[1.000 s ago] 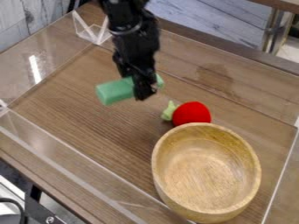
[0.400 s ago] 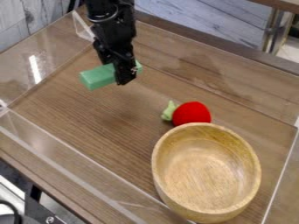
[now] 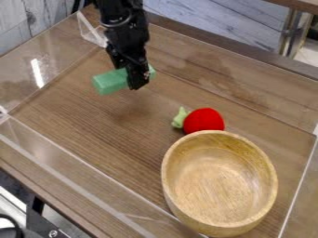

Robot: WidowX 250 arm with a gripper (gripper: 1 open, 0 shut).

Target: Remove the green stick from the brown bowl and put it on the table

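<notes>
Green stick (image 3: 111, 82) is out of the brown bowl (image 3: 221, 183) and in the gripper (image 3: 125, 67), upper left of frame. Jaws look closed around it, bar sticking out to both sides of the fingers; exact pad contact is too small to make out. Bowl sits lower right, nothing in it. Red strawberry toy (image 3: 200, 121) lies just beside the bowl's upper rim, right of centre, well apart from the stick. Step in hand, my read: the place. Removal is done, what's left is set-down and release on the table (image 3: 93, 125). Can't tell from this single angle whether the bar is hovering or already touching the wood. Bar looks slightly tilted in frame, left end lower. Next move: if there's a gap, ease straight down until the bar sits flat, then open and lift clear without dragging it. Spot is fine, bare wood below and right of the bar. Watch the clear wall (image 3: 47, 61) at the left, don't drift that way. Main risk is letting go high: bar could drop, tip or roll off flat. Other one: a finger catching the bar on retreat. No reason to go near toy or bowl again.
</notes>
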